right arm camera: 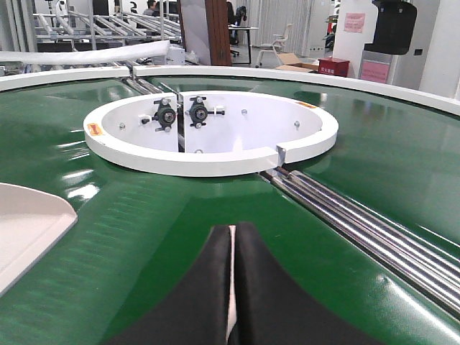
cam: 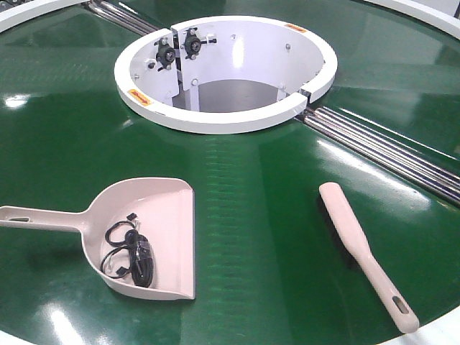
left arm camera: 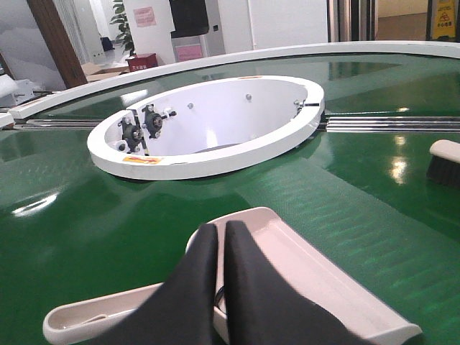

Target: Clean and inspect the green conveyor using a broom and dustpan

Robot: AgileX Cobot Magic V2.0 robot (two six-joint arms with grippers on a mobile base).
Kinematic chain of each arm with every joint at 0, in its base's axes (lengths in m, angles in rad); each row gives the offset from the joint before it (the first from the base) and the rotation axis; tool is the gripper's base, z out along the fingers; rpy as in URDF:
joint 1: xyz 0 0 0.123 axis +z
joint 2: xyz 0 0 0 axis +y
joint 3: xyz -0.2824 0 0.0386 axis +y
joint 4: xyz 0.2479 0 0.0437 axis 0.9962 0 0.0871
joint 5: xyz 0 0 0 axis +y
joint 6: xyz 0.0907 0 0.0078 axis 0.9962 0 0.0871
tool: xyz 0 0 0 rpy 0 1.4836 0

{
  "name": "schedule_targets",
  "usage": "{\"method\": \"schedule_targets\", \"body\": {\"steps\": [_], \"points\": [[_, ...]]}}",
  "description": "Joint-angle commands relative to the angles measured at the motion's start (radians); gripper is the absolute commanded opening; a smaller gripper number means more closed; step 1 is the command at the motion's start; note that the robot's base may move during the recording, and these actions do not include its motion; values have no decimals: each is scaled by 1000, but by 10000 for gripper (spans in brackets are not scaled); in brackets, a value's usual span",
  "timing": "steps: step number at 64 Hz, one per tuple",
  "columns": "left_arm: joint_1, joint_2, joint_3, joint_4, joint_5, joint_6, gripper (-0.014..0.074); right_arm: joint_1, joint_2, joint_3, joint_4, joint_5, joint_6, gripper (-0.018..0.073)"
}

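The green conveyor [cam: 259, 215] fills the front view. The dustpan [cam: 154, 208] lies on it at the front left, handle pointing left, with a coiled black cable [cam: 133, 255] inside. The broom [cam: 356, 237] lies at the front right, handle towards the near edge. Neither gripper shows in the front view. In the left wrist view my left gripper [left arm camera: 219, 227] is shut and empty, short of the dustpan [left arm camera: 302, 262]. The broom's bristle end [left arm camera: 444, 162] shows at the right edge. In the right wrist view my right gripper [right arm camera: 232, 228] is shut over the belt. A thin pale strip shows through its gap.
The white ring-shaped hub [cam: 215, 118] stands at the belt's middle, open inside, with black bearings on its inner wall. Silver rails [cam: 388, 147] run from it to the right front. The dustpan's corner [right arm camera: 29, 223] shows left of the right gripper. The belt's white rim [cam: 445, 330] is near the broom handle.
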Motion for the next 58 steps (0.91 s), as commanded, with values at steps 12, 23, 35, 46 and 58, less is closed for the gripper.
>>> {"method": "schedule_targets", "body": {"steps": [12,23,35,46,58], "points": [[21,8,36,-11,-131,-15,-7,-4,19,-25,3,-80,-1,-8],[172,-51,144,-10,-248,-118,-7,-4,19,-25,3,-80,-1,-8],[322,-154,232,-2,-257,-123,-7,-4,19,-25,3,-80,-1,-8],[352,-250,253,90,-198,-174,-7,-4,19,-25,3,-80,-1,-8],[352,-245,253,99,-193,-209,-7,-4,19,-25,3,-80,-1,-8]]}}
